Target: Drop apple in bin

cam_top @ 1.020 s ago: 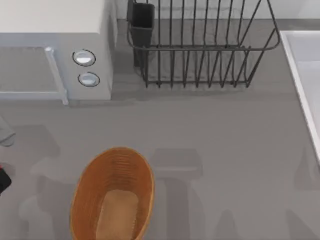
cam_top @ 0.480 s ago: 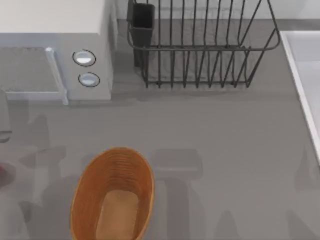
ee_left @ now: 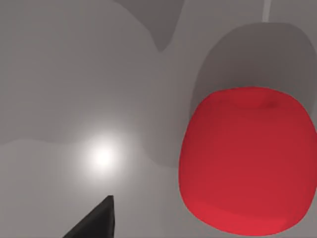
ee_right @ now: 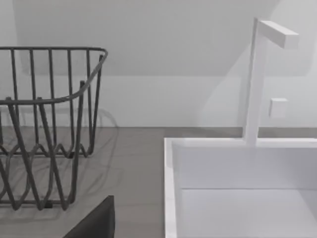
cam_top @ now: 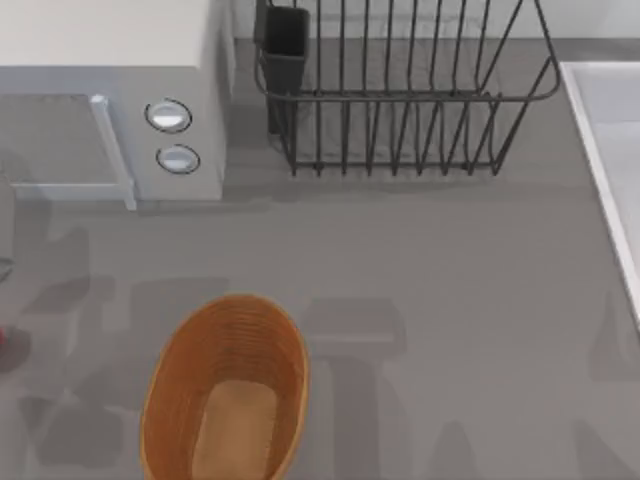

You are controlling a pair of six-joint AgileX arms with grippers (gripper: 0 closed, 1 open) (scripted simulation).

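Note:
The apple [ee_left: 250, 161] is a round red fruit resting on the grey table, seen close up in the left wrist view. A dark tip of my left gripper [ee_left: 96, 223] shows beside it and apart from it. In the top view a sliver of the apple [cam_top: 3, 341] shows at the far left edge, left of the bin [cam_top: 225, 390]. The bin is an oval orange-brown wicker basket at the front of the table, with nothing in it. A dark tip of my right gripper [ee_right: 96, 220] shows in the right wrist view, between the dish rack and the sink.
A black wire dish rack [cam_top: 400, 100] stands at the back middle. A white microwave [cam_top: 110, 100] is at the back left. A white sink [cam_top: 610, 150] with its tap [ee_right: 257, 74] lies along the right side. Bare grey table stretches right of the bin.
A dark part of my left arm at the top view's left edge has gone from sight. The shadows left of the bin have shifted. The bin has not moved.

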